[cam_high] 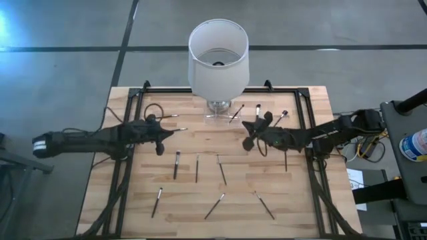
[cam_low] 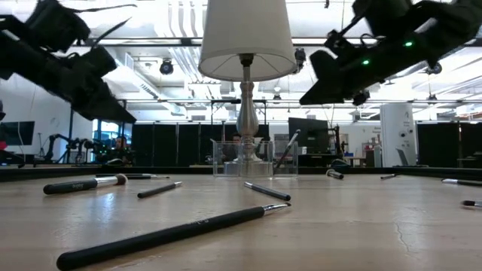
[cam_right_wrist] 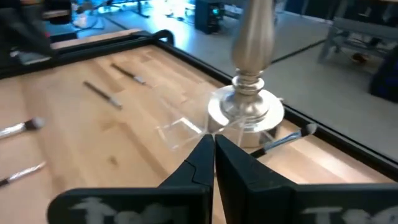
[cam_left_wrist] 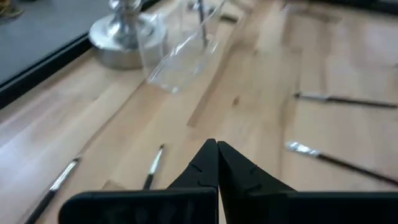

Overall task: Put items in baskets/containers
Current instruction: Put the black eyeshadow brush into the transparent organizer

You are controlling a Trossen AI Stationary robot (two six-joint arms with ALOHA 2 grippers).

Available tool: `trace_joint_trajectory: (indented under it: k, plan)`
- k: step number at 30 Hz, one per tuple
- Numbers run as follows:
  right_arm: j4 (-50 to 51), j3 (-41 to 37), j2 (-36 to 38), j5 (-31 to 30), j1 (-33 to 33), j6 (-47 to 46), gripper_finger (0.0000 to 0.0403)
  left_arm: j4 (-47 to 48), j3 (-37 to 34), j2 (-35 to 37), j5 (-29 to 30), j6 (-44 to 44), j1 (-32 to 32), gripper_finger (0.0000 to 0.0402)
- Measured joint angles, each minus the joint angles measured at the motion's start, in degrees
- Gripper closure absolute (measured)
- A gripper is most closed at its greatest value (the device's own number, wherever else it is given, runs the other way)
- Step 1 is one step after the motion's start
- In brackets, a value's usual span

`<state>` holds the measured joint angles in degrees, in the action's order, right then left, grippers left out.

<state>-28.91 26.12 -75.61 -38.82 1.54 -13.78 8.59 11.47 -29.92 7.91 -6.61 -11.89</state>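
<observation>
A: The pale wood desk (cam_high: 200, 193) carries brushes all over; nearest the low camera lies a long black brush (cam_low: 169, 235), with others (cam_high: 177, 165) scattered mid-desk.

B: And the grippers?

A: Both hang above the boards with jaws pressed together, empty: the left gripper (cam_high: 175, 133) left of centre, the right gripper (cam_high: 248, 142) close by the lamp (cam_high: 219, 57).

B: The container?

A: A clear holder (cam_low: 242, 159) at the far edge, touching the lamp's silvery base, one brush (cam_low: 287, 149) leaning in it, I think.

B: The next move?

A: Open first, descend over one brush's middle, lift level, release upright over the holder.

B: Which view helps?

A: The low one shows both grippers are off the desk; from above, height is unreadable.
</observation>
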Motion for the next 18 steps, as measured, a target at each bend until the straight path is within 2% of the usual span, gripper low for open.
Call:
trace_joint_trajectory:
  k: [6,11,15,18]
  plan:
    - [-0.11,-1.87,2.07,-0.21,3.65,1.38,0.0394,0.25,4.30,-10.64,2.35,-0.13,-0.50,0.0402]
    - [-0.13,-1.92,2.12,-0.27,3.98,3.32,0.0394,1.04,12.10,-21.83,3.52,-0.58,-1.47,0.0401]
    - [-0.13,-1.81,2.09,-0.25,4.14,3.34,0.0394,8.01,19.56,-31.57,6.70,0.66,-1.49,0.0396]
    - [-0.03,-1.97,2.09,-0.23,4.24,3.48,0.0394,9.92,22.85,-37.84,8.40,2.01,-1.49,0.0379]
